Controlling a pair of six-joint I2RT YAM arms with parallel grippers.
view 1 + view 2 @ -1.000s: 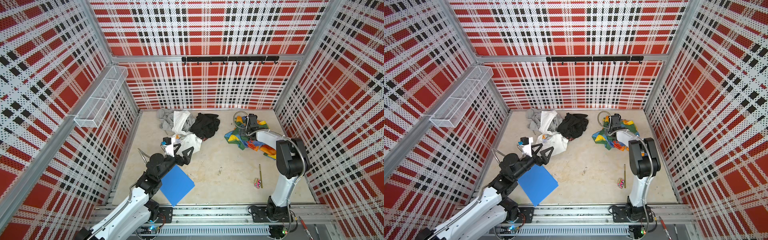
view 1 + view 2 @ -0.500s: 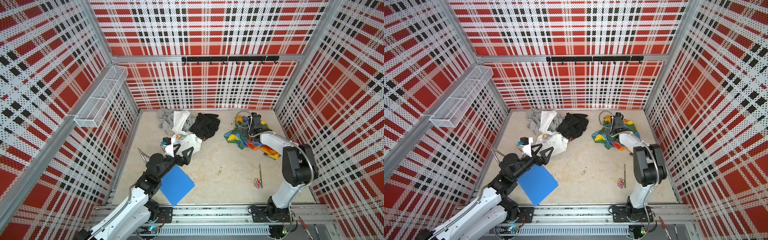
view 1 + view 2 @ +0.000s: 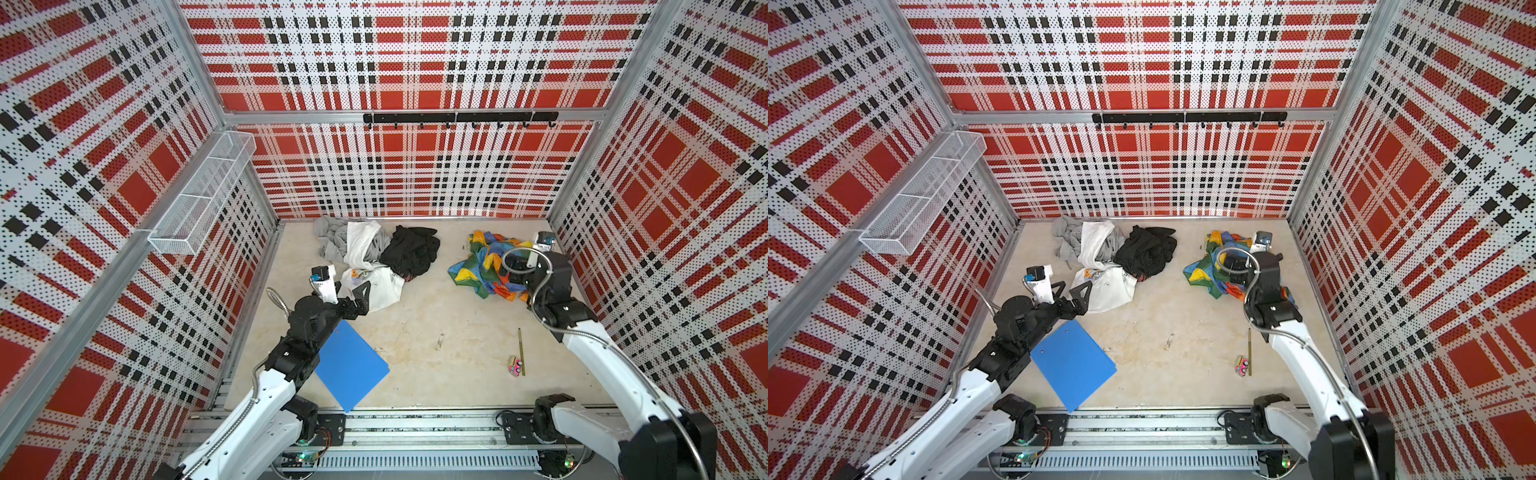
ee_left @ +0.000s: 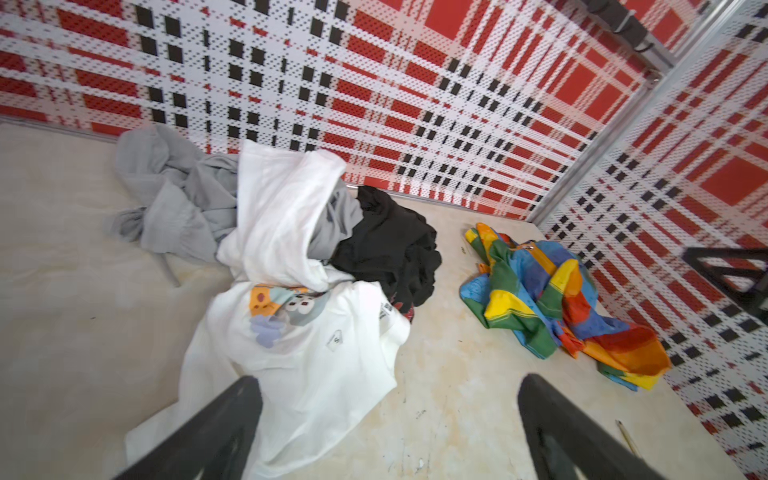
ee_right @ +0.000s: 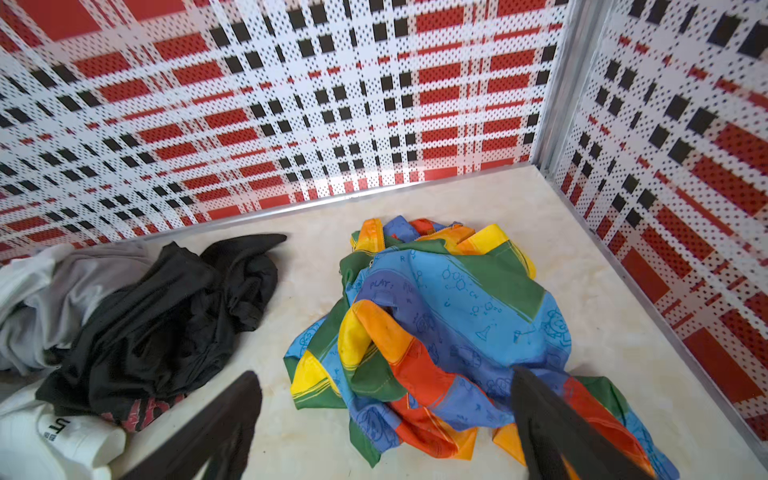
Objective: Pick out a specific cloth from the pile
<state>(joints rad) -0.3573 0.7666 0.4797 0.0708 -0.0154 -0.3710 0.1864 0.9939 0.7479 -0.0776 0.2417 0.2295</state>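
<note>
Risk: cloth (image 3: 484, 266) is a loose crumpled heap at far right, apart from the pile (image 3: 374, 253) at far left-centre. A re-grab could pinch a single fold and drag a trailing edge.

Right gripper (image 5: 384, 382): jaws wide, empty, just above the cloth's near edge, one finger over it.

Left gripper (image 4: 390, 384): wide, empty, at the near edge of the pile's white shirt (image 4: 316, 353).

We see bare bench (image 3: 419, 332) through the middle, an open lane from 6 to 12 o'clock between the pile (image 3: 374, 253) at 11 and the cloth (image 3: 478, 270) at 2. The blue folder (image 3: 353, 365) blocks 7 o'clock; a pencil (image 3: 521, 351) and a small pink object (image 3: 515, 366) lie at 4 o'clock
</note>
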